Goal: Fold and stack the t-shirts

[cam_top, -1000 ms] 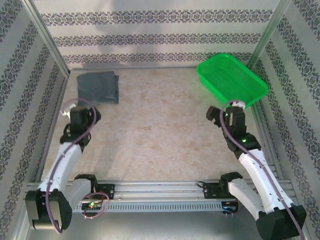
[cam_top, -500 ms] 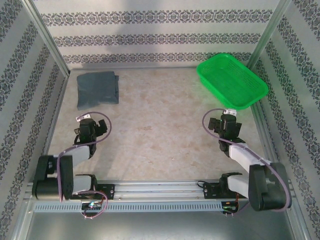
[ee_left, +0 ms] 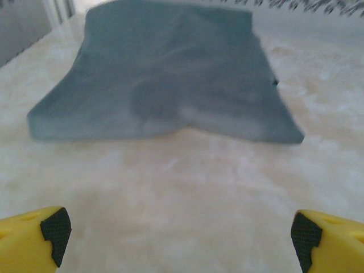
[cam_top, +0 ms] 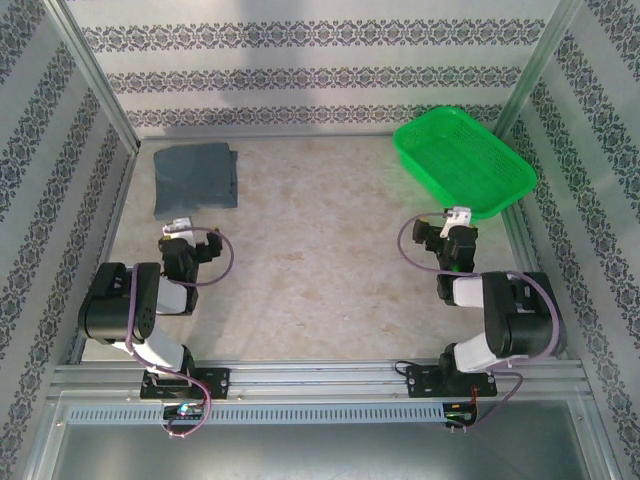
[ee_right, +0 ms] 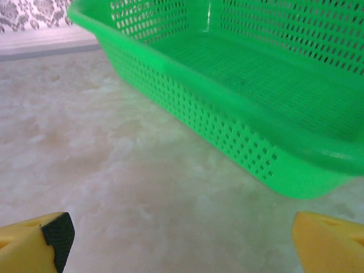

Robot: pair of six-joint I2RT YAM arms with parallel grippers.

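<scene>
One table, pale and marbled, is walled by patterned panels at 9, 12 and 3 o'clock, with a metal rail at 6. Its whole middle is bare floor between the two arms, and a bare strip runs along the back wall from pile to basket.

One green mesh basket sits at 2 o'clock from the table's centre, set askew, its far corner at the right post. In the right wrist view the basket rests flat, its near rim just ahead of the fingers.

One folded grey shirt pile lies at 10 o'clock, close to the left wall. I cannot tell how many shirts it holds. In the left wrist view the pile is slate-grey, plain and soft. It is thick and rounded at the near edge, with a dark scrap poking out at its right side.

Two arms sit folded low. The left gripper is at 9 o'clock, near the pile but apart from it. Its jaws are spread wide and hold nothing. The right gripper is at 3 o'clock, near the basket, likewise spread and bare.
</scene>
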